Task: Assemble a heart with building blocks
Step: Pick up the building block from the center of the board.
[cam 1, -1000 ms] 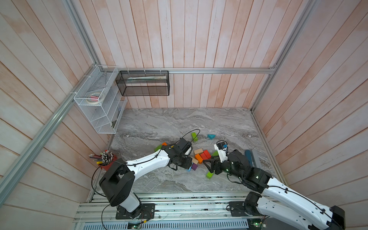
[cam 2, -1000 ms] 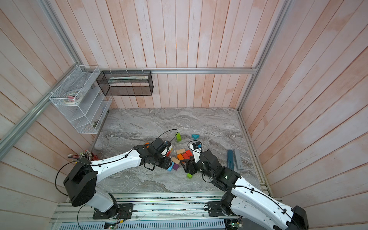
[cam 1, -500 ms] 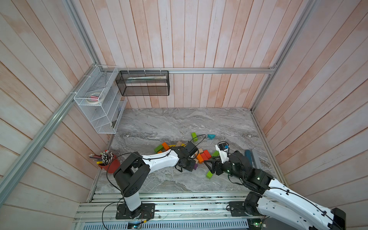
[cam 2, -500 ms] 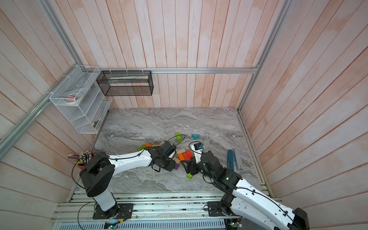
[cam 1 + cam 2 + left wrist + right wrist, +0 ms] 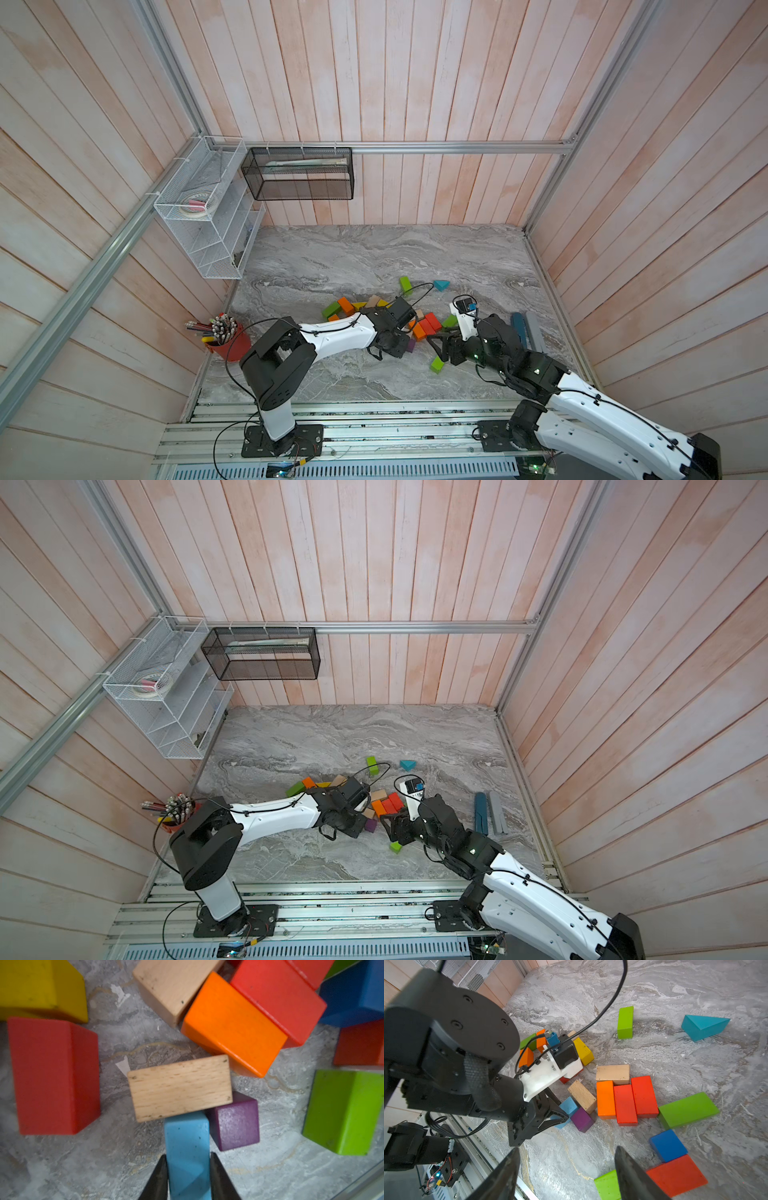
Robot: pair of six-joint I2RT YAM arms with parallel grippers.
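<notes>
The building blocks lie in a loose cluster (image 5: 424,326) mid-table in both top views. In the left wrist view my left gripper (image 5: 188,1167) is shut on a light blue block (image 5: 187,1138) that rests on the marble, one end against a tan brick (image 5: 179,1087) and beside a purple cube (image 5: 236,1124). Orange and red bricks (image 5: 625,1101) lie side by side just beyond. My right gripper (image 5: 566,1167) hangs open over bare marble, with a small green block (image 5: 607,1185) beside one finger. In a top view the left gripper (image 5: 353,827) and right gripper (image 5: 392,827) stand close together.
A green brick (image 5: 406,285) and a teal wedge (image 5: 441,285) lie apart farther back. Teal and grey bars (image 5: 525,330) lie at the right. A red cup of pencils (image 5: 224,338) stands at the left wall, under a white wire rack (image 5: 208,216), and a black mesh basket (image 5: 299,174) hangs on the back wall.
My left arm has come down at the front of the cluster and its jaws have closed on the light blue block. The right arm has not moved.
</notes>
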